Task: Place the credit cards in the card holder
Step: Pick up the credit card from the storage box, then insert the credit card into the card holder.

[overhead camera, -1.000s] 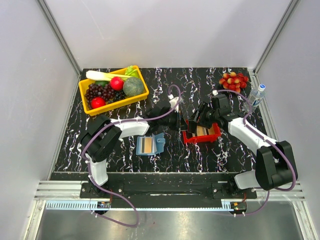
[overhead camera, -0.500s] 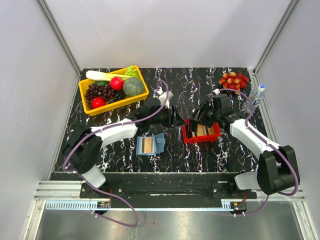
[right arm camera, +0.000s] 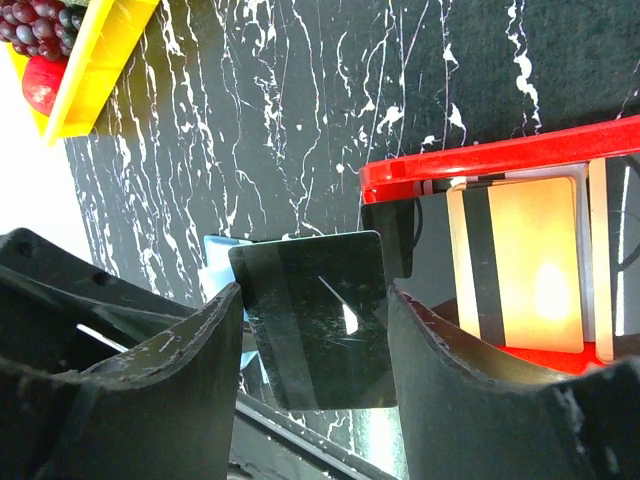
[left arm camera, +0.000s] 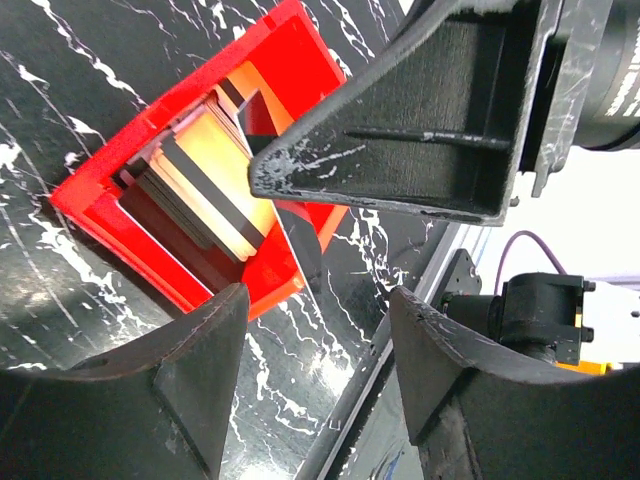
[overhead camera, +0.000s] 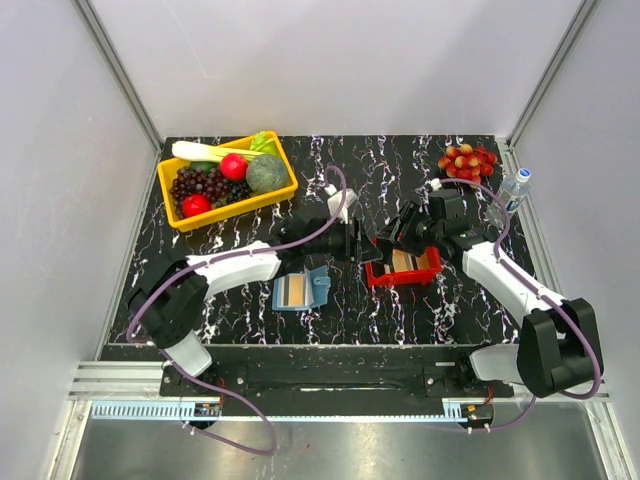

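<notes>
My left gripper (left arm camera: 318, 300) stayed by the tray (overhead camera: 378, 278) and opened partway, empty. Right gripper (right arm camera: 315, 295) pinches dark card (right arm camera: 320, 340) beside it. Holder (overhead camera: 318, 285) lies open, well apart, with tan card (overhead camera: 291, 290) in. Stack (left arm camera: 215, 180) remains.

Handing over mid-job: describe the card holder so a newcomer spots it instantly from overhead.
On the black marbled table, start at the yellow fruit basket far left and come toward the near edge. The card holder lies open there, left of the red tray. It is the only steel-blue item, with a tan card showing inside.
</notes>
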Controlling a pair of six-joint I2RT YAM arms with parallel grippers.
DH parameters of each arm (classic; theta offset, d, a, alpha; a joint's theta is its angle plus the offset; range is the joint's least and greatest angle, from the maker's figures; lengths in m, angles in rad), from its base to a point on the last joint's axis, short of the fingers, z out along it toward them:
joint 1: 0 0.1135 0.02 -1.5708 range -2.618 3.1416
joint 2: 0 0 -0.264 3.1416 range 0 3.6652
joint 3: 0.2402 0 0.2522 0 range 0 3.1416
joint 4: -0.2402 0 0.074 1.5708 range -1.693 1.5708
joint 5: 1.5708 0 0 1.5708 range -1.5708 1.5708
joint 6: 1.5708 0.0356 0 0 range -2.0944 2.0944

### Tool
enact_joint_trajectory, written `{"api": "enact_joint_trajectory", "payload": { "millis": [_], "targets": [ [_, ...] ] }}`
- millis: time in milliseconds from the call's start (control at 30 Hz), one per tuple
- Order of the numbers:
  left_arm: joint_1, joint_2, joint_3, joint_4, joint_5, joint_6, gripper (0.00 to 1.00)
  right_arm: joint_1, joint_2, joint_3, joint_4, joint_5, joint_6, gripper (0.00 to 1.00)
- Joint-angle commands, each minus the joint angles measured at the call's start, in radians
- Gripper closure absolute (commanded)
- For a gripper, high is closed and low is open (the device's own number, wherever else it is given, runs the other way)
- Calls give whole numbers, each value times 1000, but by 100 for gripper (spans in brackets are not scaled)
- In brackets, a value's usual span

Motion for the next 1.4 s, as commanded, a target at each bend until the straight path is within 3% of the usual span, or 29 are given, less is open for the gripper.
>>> {"api": "enact_joint_trajectory", "payload": {
  "millis": [0, 100, 200, 333, 633, 767, 833, 933, 1067, 1233, 1367],
  "targets": [
    [-19, 30, 46, 37, -6, -12, 38, -2, -47, -2, 45, -32, 21, 41],
    [-31, 43, 57, 32, -31, -10, 42, -2, -54, -3, 51, -41, 28, 41],
    [-33, 56, 69, 29, -41, -18, 56, -2, -63, -6, 51, -47, 30, 41],
    [-31, 53, 73, 35, -64, -24, 65, -2, -74, -9, 50, -47, 27, 41],
    [-33, 64, 89, 83, -49, -52, 66, -2, -86, -21, 50, -54, 25, 41],
    [-31, 82, 108, 75, -45, -58, 85, -2, -88, -20, 51, -64, 25, 41],
    [-33, 87, 108, 74, -37, -59, 99, -2, -97, -18, 51, -64, 22, 40],
    [-30, 81, 94, 63, -32, -59, 100, -2, -116, -14, 48, -54, 22, 32],
    [-14, 34, 44, 67, -35, -43, 100, -5, -149, 6, 19, -20, 12, 13],
    [74, -101, -70, 132, 44, -53, 100, -15, -220, 25, -22, -9, -18, 11],
    [144, -172, -113, 164, 170, -56, 100, -17, -241, 20, 8, -102, -13, 12]
  ]
}}
